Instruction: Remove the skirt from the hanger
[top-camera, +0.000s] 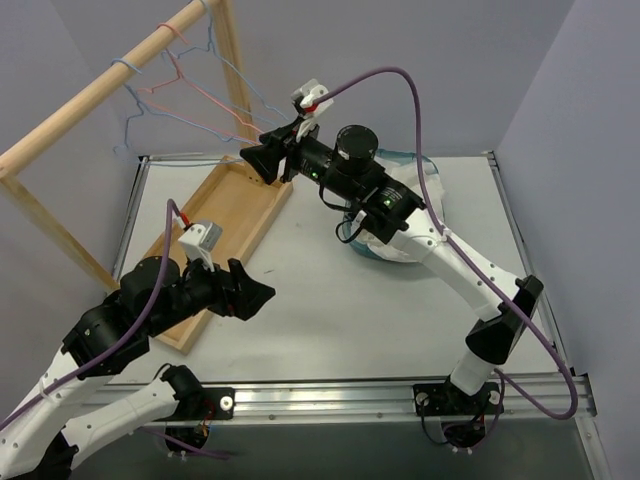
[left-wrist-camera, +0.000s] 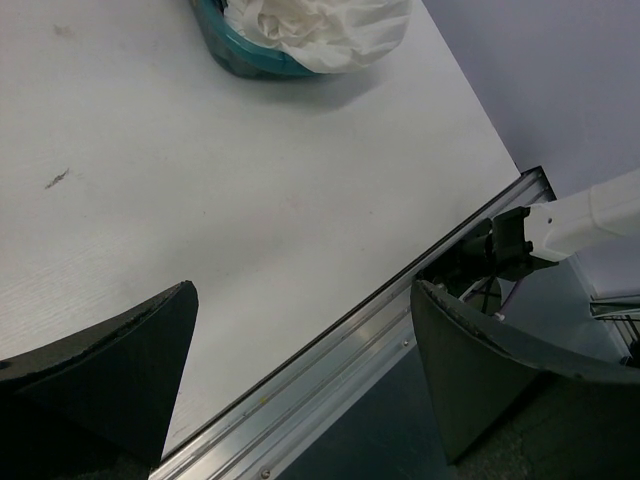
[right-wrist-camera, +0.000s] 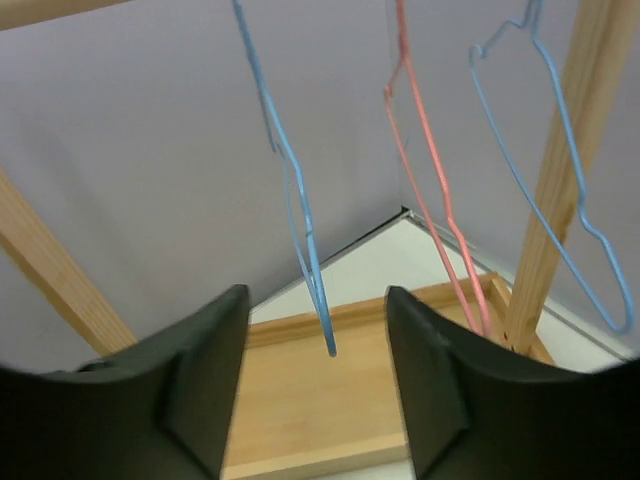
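Right tool (right-wrist-camera: 315, 340), half open and empty, faces bare hangers (right-wrist-camera: 300, 215) at upper centre; retract straight to avoid snagging.

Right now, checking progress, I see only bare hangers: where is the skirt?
In the top view the white skirt lies bunched in the teal basket at mid-table, under the right arm, right of the wooden tray.

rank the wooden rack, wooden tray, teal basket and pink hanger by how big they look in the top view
1. wooden rack
2. wooden tray
3. teal basket and pink hanger: unsure, since the right arm hides most of the basket
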